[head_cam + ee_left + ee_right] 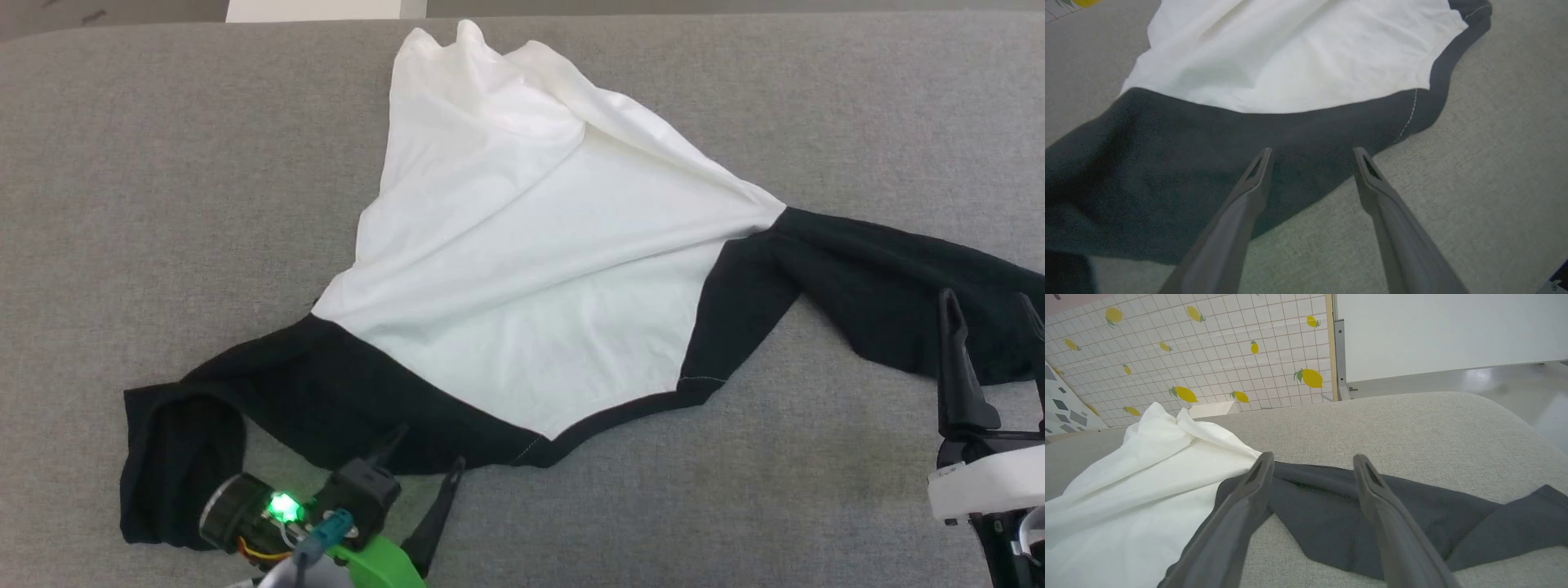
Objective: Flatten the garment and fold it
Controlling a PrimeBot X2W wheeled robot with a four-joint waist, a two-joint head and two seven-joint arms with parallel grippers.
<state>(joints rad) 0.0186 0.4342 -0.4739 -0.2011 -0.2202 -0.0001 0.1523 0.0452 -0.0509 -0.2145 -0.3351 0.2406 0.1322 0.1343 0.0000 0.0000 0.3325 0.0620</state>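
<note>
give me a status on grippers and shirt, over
Left gripper jaws open at one black sleeve; right gripper jaws open at the other. Soft white T-shirt with black sleeves creased, unfolded, on grey fabric surface. Nothing in the way.

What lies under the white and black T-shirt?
The T-shirt lies on a grey upholstered surface, which shows around it. The part of that surface beneath the cloth is covered, so anything lying there, and the shirt's underside, cannot be seen.

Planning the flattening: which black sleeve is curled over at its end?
The sleeve beside the left gripper; the other sleeve, by the right gripper, lies stretched out.
</note>
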